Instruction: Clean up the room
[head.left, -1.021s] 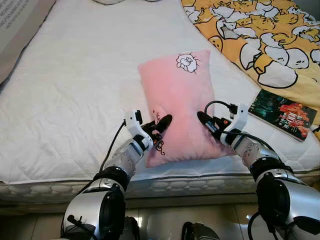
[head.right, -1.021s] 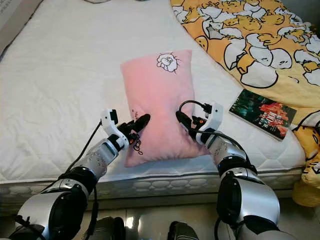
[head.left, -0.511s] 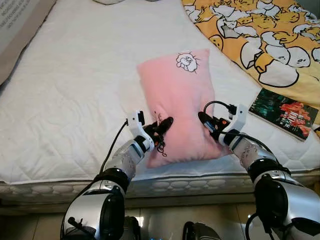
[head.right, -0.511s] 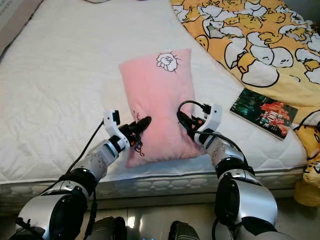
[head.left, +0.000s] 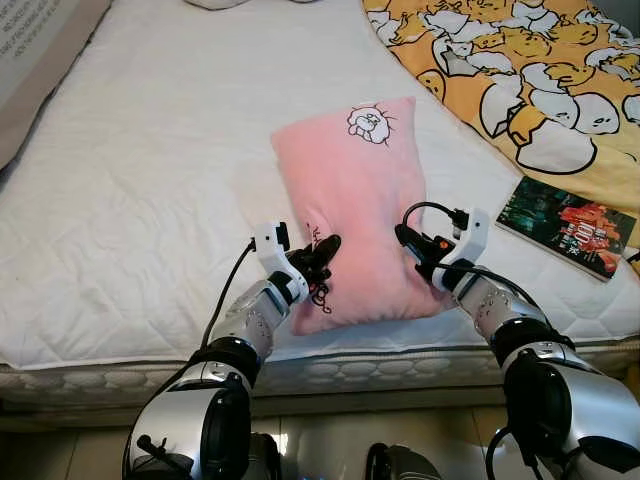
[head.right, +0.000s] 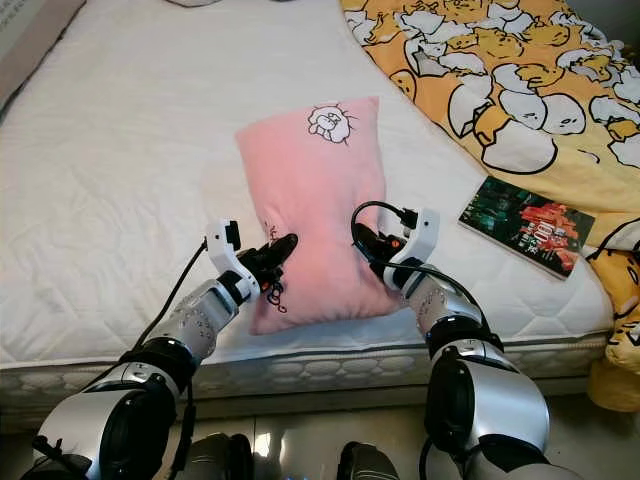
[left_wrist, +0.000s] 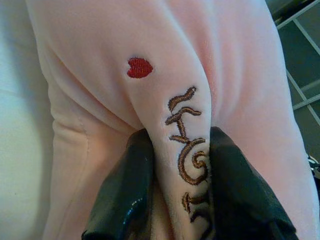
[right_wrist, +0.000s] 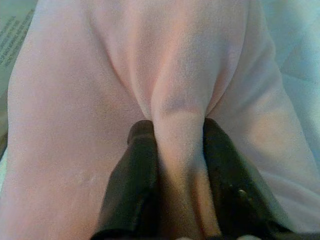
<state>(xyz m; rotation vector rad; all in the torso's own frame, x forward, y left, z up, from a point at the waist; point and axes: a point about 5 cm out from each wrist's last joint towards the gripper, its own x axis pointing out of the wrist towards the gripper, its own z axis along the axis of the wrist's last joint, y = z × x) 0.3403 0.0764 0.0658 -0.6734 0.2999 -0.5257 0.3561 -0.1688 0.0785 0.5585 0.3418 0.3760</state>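
The pink pillow (head.left: 357, 211) lies near the bed's (head.left: 150, 200) front edge, both jaws closed on pinched folds: left gripper (head.left: 318, 254), right gripper (head.left: 408, 243). Grasp looks done; lifting, placing, and the book (head.left: 566, 226) remain.

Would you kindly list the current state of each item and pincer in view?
pink pillow: lying on the bed, near end pinched on both sides
left pincer: shut on a fold of the pillow's near left side
right pincer: shut on a fold of its near right side
book: closed, flat on the mattress beside the pillow
yellow blanket: rumpled over the bed's far right side
mattress: white quilted cover
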